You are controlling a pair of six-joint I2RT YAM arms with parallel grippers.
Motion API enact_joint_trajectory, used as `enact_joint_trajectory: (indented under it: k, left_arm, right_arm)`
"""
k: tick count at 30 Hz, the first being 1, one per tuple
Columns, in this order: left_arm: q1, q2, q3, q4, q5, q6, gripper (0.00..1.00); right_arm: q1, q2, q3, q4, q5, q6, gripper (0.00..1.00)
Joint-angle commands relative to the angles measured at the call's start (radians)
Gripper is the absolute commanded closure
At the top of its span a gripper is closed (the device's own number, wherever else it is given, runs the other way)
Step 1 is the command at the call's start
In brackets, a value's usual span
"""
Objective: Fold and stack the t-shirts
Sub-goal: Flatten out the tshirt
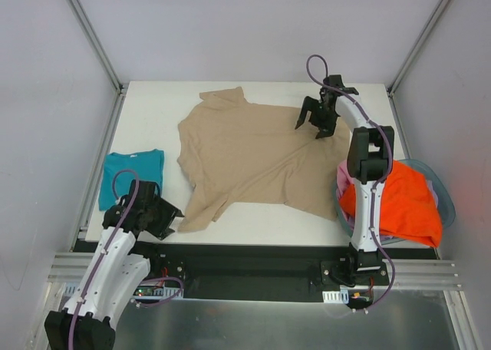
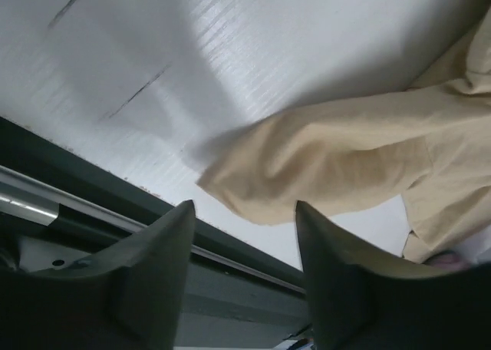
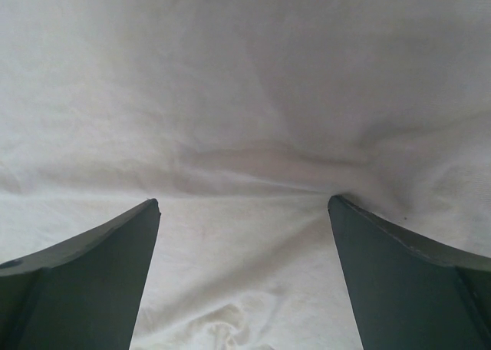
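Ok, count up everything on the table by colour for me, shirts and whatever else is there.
Tan t-shirt, spread out: 1
Teal t-shirt, folded: 1
Orange t-shirt, in the basket: 1
Pinkish cloth under the orange one, garment unclear: 1
Blue-grey basket: 1
Total: 5

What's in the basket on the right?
The basket holds an orange t-shirt on top, with pink cloth showing at its left edge and lavender at its right. Anything underneath is covered, and the right arm hides part of the pile.
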Motion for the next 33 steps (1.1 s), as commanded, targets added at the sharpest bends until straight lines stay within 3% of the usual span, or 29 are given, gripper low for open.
enact_joint_trajectory:
  k: [1, 2, 4, 7, 13, 22, 33]
  left_arm:
    - [0.000, -0.031, 0.098, -0.066, -0.015, 0.047, 0.34]
    - [0.000, -0.007, 0.127, -0.061, -0.031, 0.063, 0.14]
    - [0.000, 0.033, 0.219, -0.031, -0.065, 0.121, 0.02]
    - [0.000, 0.150, 0.322, 0.075, -0.040, 0.204, 0.01]
    - [-0.002, 0.539, 0.474, 0.320, 0.067, 0.306, 0.01]
    - [-0.022, 1.012, 0.700, 0.425, 0.174, 0.382, 0.01]
    - [0.072, 1.339, 0.907, 0.428, 0.133, 0.505, 0.01]
  right_arm:
    - [0.031, -0.108, -0.008, -0.032, -0.078, -0.149, 0.03]
    - [0.038, -0.134, -0.013, -0.039, -0.077, -0.184, 0.03]
    - [0.054, -0.167, -0.039, -0.052, -0.066, -0.220, 0.03]
    - [0.062, -0.239, -0.103, -0.051, -0.055, -0.229, 0.03]
    - [0.077, -0.400, -0.258, -0.051, -0.006, -0.234, 0.03]
    - [0.116, -0.581, -0.571, -0.005, 0.046, -0.183, 0.03]
    - [0.128, -0.429, -0.530, -0.016, 0.023, -0.208, 0.03]
